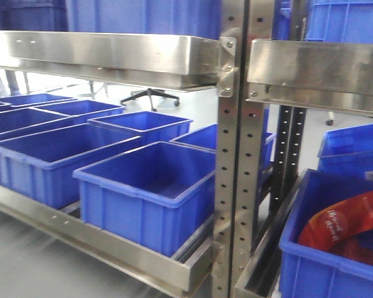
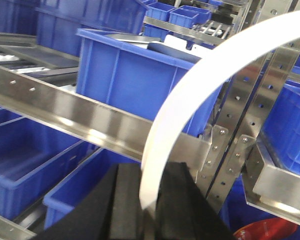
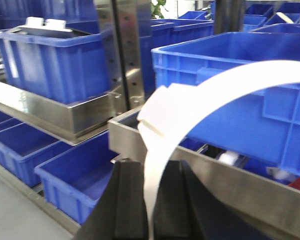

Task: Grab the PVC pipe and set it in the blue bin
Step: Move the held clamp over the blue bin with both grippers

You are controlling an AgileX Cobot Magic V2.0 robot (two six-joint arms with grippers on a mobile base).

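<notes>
In the left wrist view my left gripper (image 2: pixel 149 172) is shut on the lower end of a white flat PVC pipe arc (image 2: pixel 200 80), which curves up and to the right in front of the shelf. In the right wrist view my right gripper (image 3: pixel 149 170) is shut on a white pipe arc (image 3: pixel 215 87), which curves off to the right. A squared white end (image 3: pixel 157 112) shows just above the jaws. Open blue bins sit on the lower shelf below both grippers (image 2: pixel 75 195) (image 3: pixel 75 175). The front view shows these bins (image 1: pixel 143 186) but no gripper or pipe.
A steel shelf rail (image 2: pixel 90 117) and a perforated upright post (image 1: pixel 231 186) stand close ahead. Blue bins on the upper shelf (image 2: pixel 135 75) (image 3: pixel 230 75) hold items. A bin at the lower right holds a red bag (image 1: pixel 348 220).
</notes>
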